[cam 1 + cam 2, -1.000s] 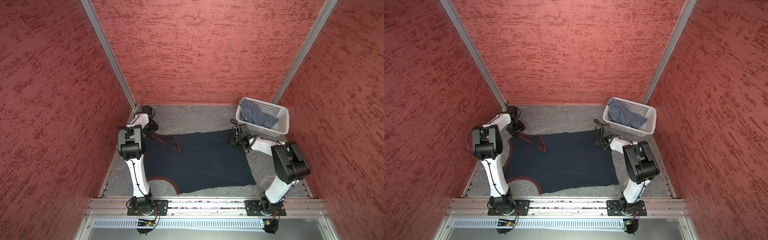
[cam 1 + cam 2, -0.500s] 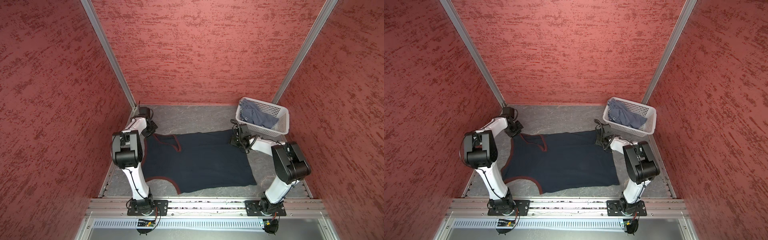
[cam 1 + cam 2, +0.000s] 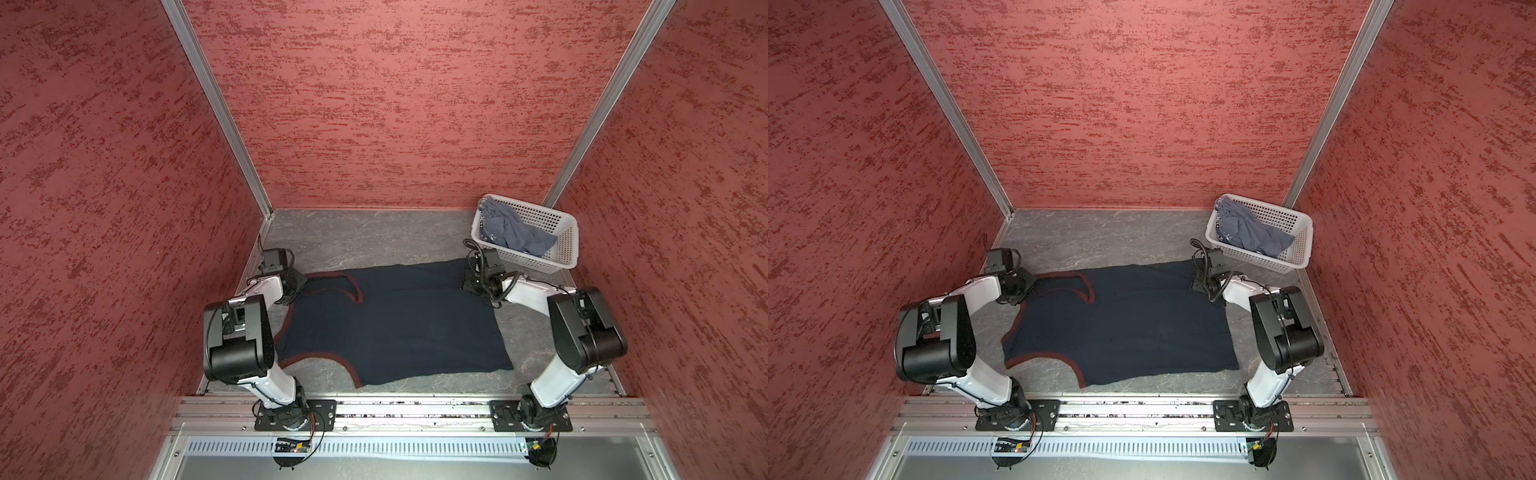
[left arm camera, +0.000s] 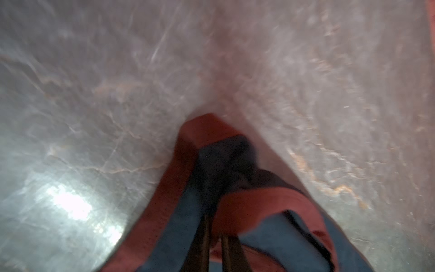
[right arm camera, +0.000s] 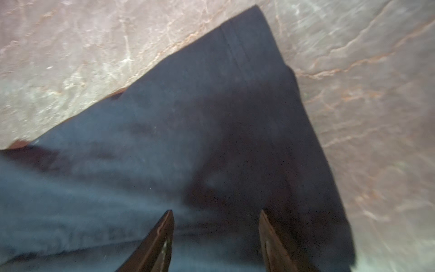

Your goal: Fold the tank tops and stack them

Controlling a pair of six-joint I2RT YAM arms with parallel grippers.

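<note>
The dark navy tank top [image 3: 399, 324] [image 3: 1129, 324] with reddish trim lies spread flat on the grey table, its straps toward the left. My left gripper [image 3: 301, 286] [image 4: 214, 226] is at the far-left shoulder strap [image 4: 259, 202] and is shut on its red-trimmed edge. Over the top's far-right hem corner [image 5: 211, 117], my right gripper [image 3: 471, 284] [image 5: 215, 212] stands open, with cloth under its fingers but nothing pinched. The slate blue-grey tank top [image 3: 511, 232] [image 3: 1246, 228] lies crumpled in the basket.
A white perforated basket [image 3: 569, 249] [image 3: 1304, 245] stands at the far right corner, just behind my right gripper. Red walls close in the table on three sides. A metal rail [image 3: 415, 409] with both arm bases runs along the front edge.
My left gripper has closed on the shoulder strap, and the left arm's elbow has swung outward to the left. The right arm has stayed where it was, still open.
</note>
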